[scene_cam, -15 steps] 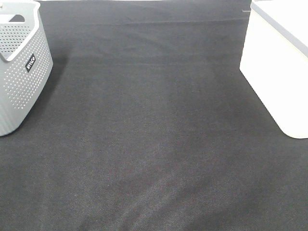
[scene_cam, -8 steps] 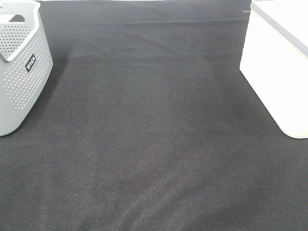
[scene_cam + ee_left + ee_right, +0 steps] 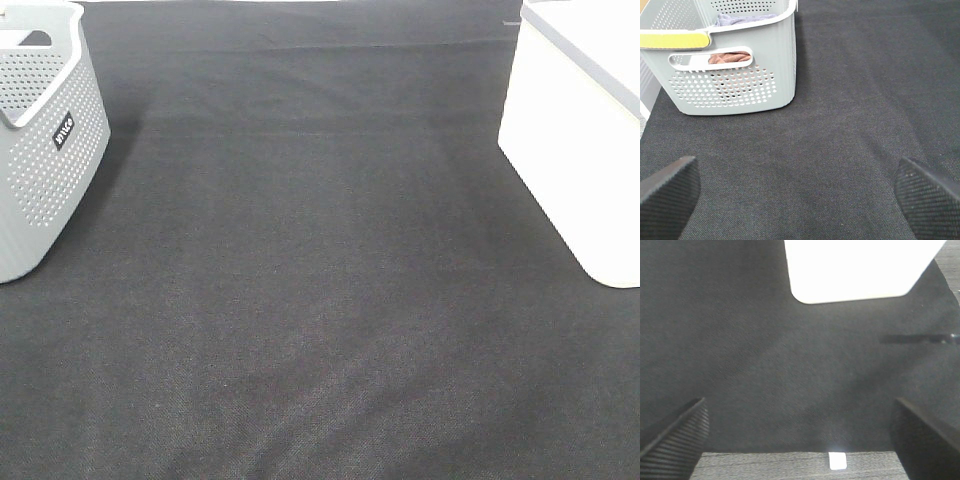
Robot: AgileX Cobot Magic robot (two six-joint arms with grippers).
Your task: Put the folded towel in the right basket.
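From where I stand, the dark surface (image 3: 320,300) between the two baskets has nothing lying on it. The grey perforated basket (image 3: 45,150) stands at the left edge, and the white basket (image 3: 580,140) stands at the right edge, well apart from it.

No folded towel lies on the cloth. In the left wrist view, some fabric sits inside the grey basket: a brownish piece (image 3: 730,57) shows through the handle slot and a bluish one (image 3: 745,19) shows over the rim. I judge one of these is the towel for the task, but I cannot tell which, and its long axis is hidden by the wall.

The left pincer (image 3: 800,197) is released, its two pads wide apart, and it faces the grey basket from near. The right pincer (image 3: 800,440) is also released and faces the white basket. So the left arm is nearer to the fabric, which lies ahead of its pincer, behind the basket wall.
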